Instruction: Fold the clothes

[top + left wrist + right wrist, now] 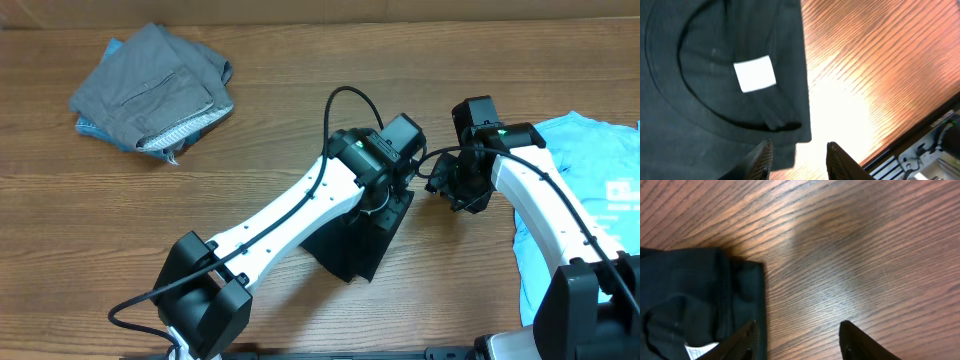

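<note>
The counter (300, 100) is brown wood with a strong grain, and it fills almost the whole overhead view. Little of the room shows. Only the left wrist view shows grey metal parts (925, 155) past the counter's edge.

The black T-shirt (350, 245) lies folded in the middle of the counter, partly under the left arm. The left pincer (800, 146) hangs over the shirt's edge with its fingers spread and nothing between them. One finger is above the cloth, the other above bare wood. The right pincer (799, 325) is also spread and empty, at another edge of the same shirt.

The small white neck label (755, 74) inside the collar is plain in the left wrist view, and the overhead view does not show it. Only the overhead view shows a grey garment (155, 90) at the far left and a light blue printed T-shirt (590, 170) at the right edge, both well apart from the pincers.
</note>
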`<state>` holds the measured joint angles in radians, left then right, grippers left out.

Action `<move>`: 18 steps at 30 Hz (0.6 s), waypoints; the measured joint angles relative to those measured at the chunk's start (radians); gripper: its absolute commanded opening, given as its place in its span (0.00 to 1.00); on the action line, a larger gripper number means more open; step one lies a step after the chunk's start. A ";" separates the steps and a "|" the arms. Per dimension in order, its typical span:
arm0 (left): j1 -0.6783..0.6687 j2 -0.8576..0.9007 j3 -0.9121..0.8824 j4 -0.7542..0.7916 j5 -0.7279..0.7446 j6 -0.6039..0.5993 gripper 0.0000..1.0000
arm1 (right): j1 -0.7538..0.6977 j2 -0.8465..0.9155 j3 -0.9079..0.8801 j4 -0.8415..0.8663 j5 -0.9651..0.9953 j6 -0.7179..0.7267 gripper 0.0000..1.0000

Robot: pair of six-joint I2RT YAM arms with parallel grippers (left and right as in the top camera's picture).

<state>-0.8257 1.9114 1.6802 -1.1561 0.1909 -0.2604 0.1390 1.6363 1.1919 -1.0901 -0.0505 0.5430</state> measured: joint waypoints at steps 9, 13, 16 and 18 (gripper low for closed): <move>0.113 0.000 0.044 -0.161 -0.142 -0.015 0.59 | 0.000 0.000 0.000 -0.003 -0.068 -0.087 0.57; 0.220 0.000 0.048 -0.155 -0.179 0.006 0.68 | 0.011 0.000 0.000 -0.017 -0.149 -0.149 0.53; 0.306 0.000 0.042 -0.092 -0.160 0.051 0.71 | 0.031 0.000 -0.002 0.001 -0.221 -0.193 0.35; 0.355 0.000 0.025 -0.040 -0.116 0.091 0.72 | 0.051 0.000 -0.004 0.037 -0.270 -0.229 0.26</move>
<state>-0.4706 1.9114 1.7054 -1.1961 0.0753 -0.1696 0.1902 1.6363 1.1877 -1.0534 -0.3206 0.3138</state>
